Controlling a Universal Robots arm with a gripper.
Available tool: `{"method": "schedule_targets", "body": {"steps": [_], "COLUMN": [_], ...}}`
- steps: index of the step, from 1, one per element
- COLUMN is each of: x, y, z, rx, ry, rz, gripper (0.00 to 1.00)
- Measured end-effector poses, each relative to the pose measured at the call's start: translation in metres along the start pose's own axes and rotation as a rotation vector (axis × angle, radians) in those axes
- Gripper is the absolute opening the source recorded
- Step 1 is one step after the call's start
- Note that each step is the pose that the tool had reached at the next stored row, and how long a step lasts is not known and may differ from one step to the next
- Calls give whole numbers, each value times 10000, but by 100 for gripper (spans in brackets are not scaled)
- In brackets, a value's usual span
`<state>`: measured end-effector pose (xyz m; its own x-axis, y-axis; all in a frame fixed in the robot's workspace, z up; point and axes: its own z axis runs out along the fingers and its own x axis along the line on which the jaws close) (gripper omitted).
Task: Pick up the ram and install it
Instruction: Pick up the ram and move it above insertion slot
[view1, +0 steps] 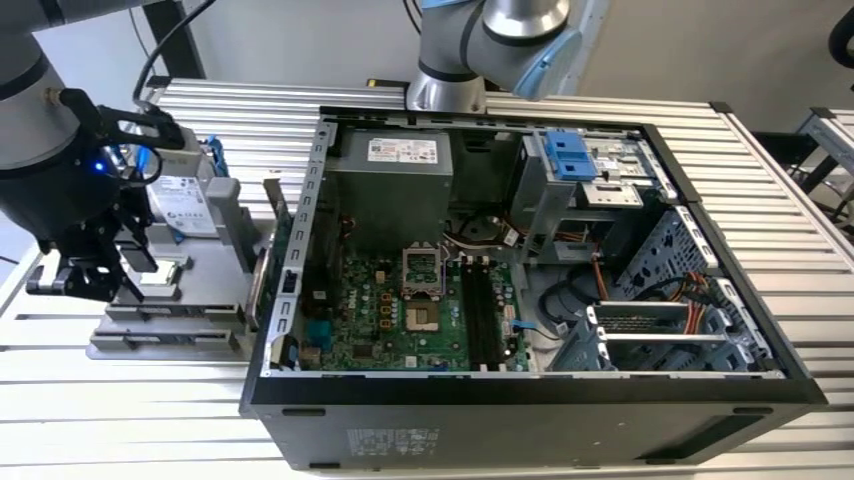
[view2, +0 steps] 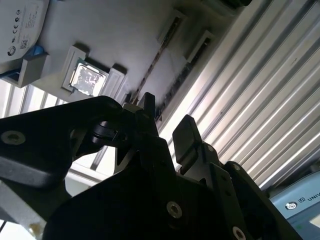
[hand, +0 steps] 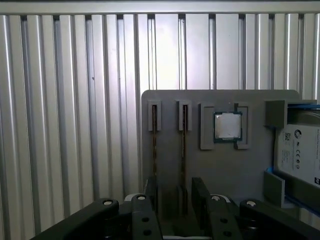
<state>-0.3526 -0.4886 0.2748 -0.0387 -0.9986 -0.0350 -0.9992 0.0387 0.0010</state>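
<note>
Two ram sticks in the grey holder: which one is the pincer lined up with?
The ram next to the processor chip: it runs into the gap of the open pincer. The other ram, by the holder edge, points at a finger.

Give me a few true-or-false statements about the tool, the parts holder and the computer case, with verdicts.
1. The tool is open and holds nothing. True.
2. Two ram sticks stand on edge in slots of the gray holder. True.
3. The computer case is closed by its side panel. False: it lies open, with the motherboard showing.
4. The hard drive sits between the two ram sticks. False: it sits beyond the processor chip, which lies between it and the sticks.
</note>
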Motion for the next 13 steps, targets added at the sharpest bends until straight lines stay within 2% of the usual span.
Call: {"method": "schedule_targets", "body": {"steps": [7,12,13], "x": [4,13,32], "y": [0,-1,-1], "z": [55,123,254], "rx": [-5,-5,-4], "ry": [0,0,-1], "rz": [0,0,0], "gripper": [100,100,100]}}
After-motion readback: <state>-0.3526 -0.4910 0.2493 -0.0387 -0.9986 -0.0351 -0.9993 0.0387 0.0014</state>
